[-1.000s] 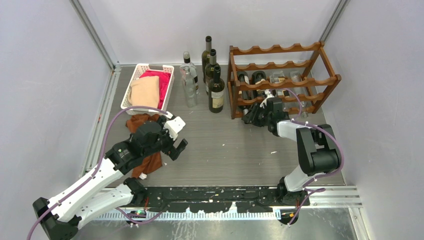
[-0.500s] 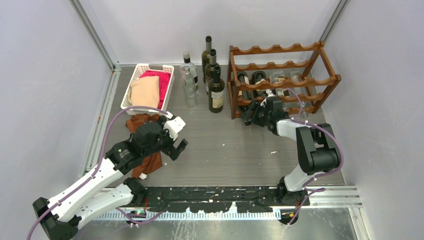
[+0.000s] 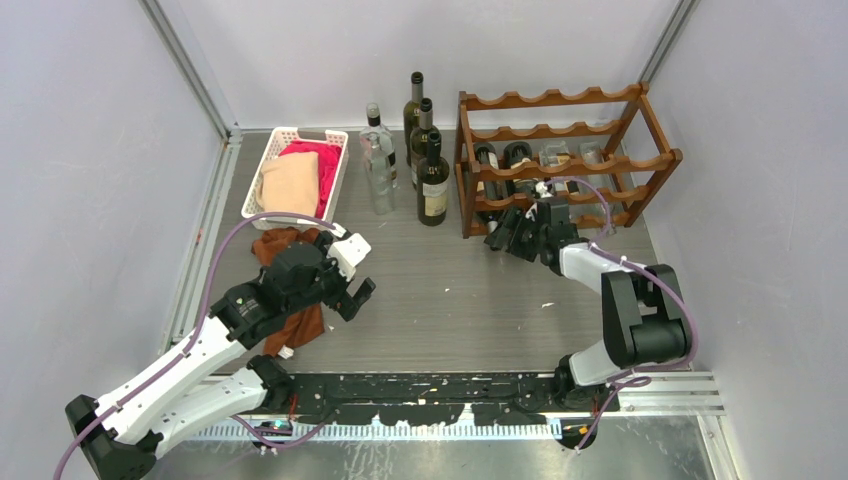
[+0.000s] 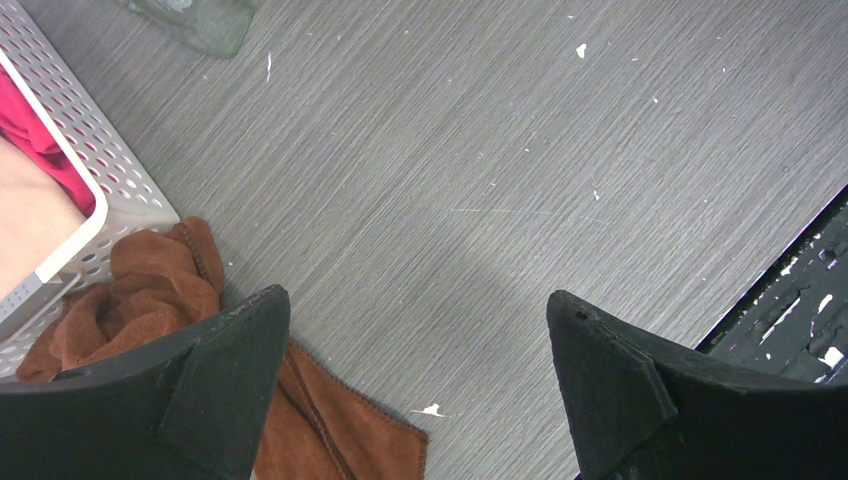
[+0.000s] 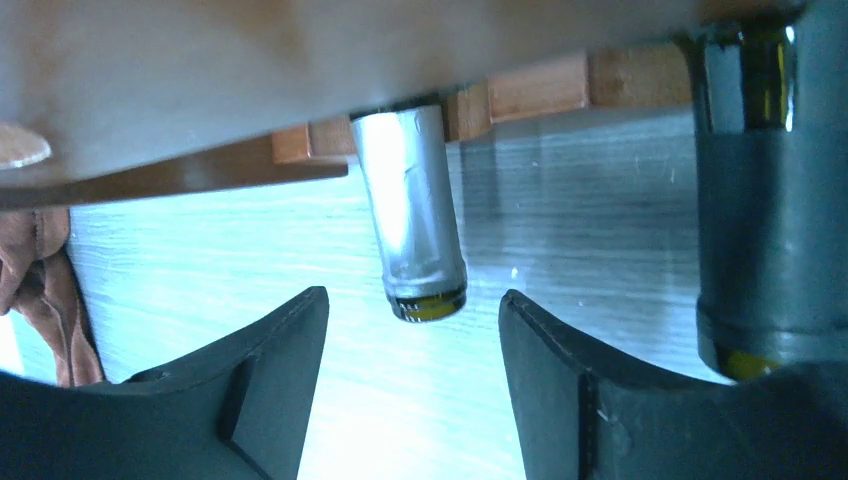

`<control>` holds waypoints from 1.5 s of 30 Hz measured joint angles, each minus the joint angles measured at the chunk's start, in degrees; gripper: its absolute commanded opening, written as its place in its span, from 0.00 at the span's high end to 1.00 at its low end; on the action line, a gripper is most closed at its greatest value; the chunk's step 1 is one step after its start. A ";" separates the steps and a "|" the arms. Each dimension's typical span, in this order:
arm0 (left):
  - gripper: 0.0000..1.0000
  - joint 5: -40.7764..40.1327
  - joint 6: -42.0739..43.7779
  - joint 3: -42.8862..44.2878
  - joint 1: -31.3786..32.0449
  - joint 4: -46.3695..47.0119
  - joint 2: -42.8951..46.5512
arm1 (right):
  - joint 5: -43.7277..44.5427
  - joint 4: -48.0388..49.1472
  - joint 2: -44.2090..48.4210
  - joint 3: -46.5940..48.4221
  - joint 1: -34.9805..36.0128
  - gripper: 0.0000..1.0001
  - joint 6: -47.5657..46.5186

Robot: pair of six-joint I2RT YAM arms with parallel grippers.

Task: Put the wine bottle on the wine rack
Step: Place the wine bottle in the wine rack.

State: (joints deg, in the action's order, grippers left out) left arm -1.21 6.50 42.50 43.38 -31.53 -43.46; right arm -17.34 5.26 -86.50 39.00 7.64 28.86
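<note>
The reddish-brown wine rack (image 3: 565, 160) stands at the back right with several bottles lying in its tiers. My right gripper (image 3: 514, 238) is at the rack's lower front left, open. In the right wrist view the gripper (image 5: 412, 305) has its jaws apart, and a silver-capped bottle neck (image 5: 410, 230) juts out from under a rack rail (image 5: 530, 90), its mouth just ahead of the gap and untouched. A second dark neck (image 5: 760, 200) hangs at the right. My left gripper (image 3: 350, 290) is open and empty over the table (image 4: 415, 300).
Several upright bottles (image 3: 432, 180) stand left of the rack. A white slotted basket (image 3: 275, 150) with cloths sits at the back left. A brown cloth (image 3: 290, 320) lies under my left arm and shows in the left wrist view (image 4: 150, 290).
My right arm's elbow has dropped and swung right, and its gripper has shifted slightly back from the rack. The left arm has not moved.
</note>
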 measured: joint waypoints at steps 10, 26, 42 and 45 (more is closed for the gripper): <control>0.02 0.00 0.00 0.00 0.00 0.00 0.55 | 0.13 -2.10 1.62 -0.61 -0.26 0.52 -0.44; 0.02 0.00 0.00 0.00 0.00 -0.02 0.55 | -0.39 2.01 -1.29 0.24 -0.26 0.70 0.79; 0.00 0.00 -0.04 0.00 0.00 0.11 1.40 | -5.25 -9.03 4.17 1.38 -2.29 0.09 -5.88; 0.00 0.02 -0.24 -0.02 -0.02 0.94 2.62 | -8.22 -12.92 7.10 2.56 -2.64 0.08 -10.56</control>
State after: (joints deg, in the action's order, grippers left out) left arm -1.19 6.26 42.48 43.35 -30.59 -40.84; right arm -25.56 -7.66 -79.40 41.56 4.99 18.31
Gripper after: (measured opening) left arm 0.994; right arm 0.907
